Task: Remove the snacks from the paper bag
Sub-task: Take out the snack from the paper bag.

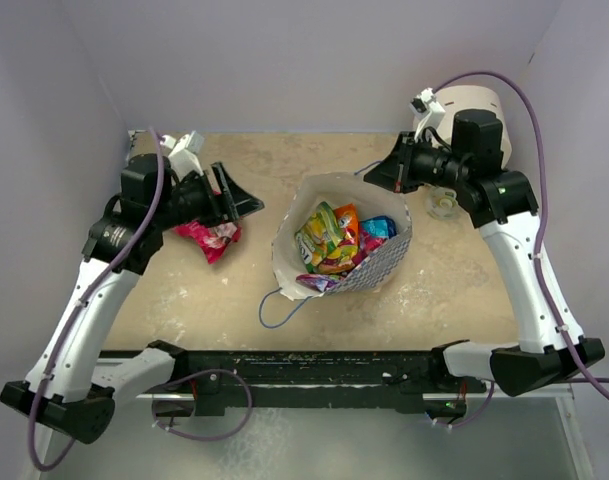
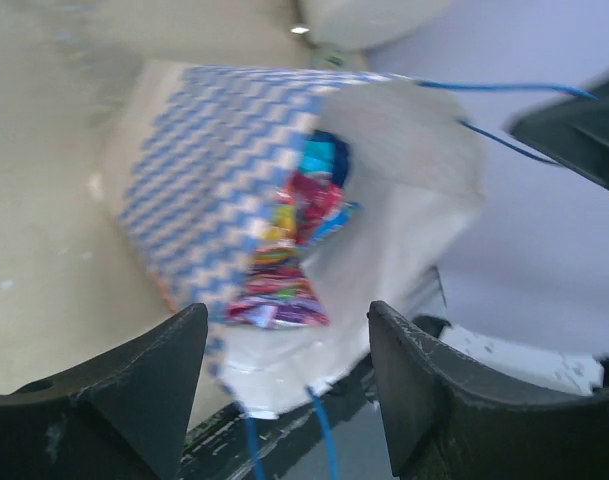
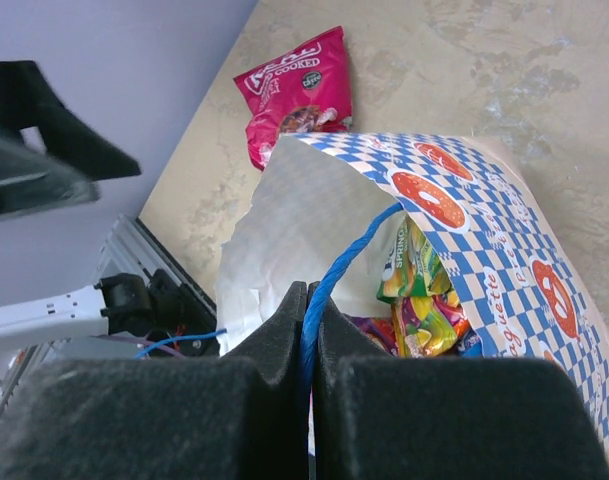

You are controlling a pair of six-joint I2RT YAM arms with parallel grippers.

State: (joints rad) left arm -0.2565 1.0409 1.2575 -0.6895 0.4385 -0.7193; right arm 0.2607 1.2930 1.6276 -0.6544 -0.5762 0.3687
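From above, the paper bag (image 1: 384,262) sits open in the middle of the tabletop (image 1: 454,290), its snacks (image 1: 332,240) a glossy heap of green, orange, blue and pink, with one red packet (image 1: 209,238) already out beside the left claw (image 1: 238,193). The left wrist view shows that claw spread apart and empty, facing the bag's checked side; the packets look light, crinkly and slippery, best pinched by a crimped edge. The right wrist view has the right claw (image 3: 309,330) clamped on the thin blue cord handle (image 3: 349,255), steadying the floppy paper.
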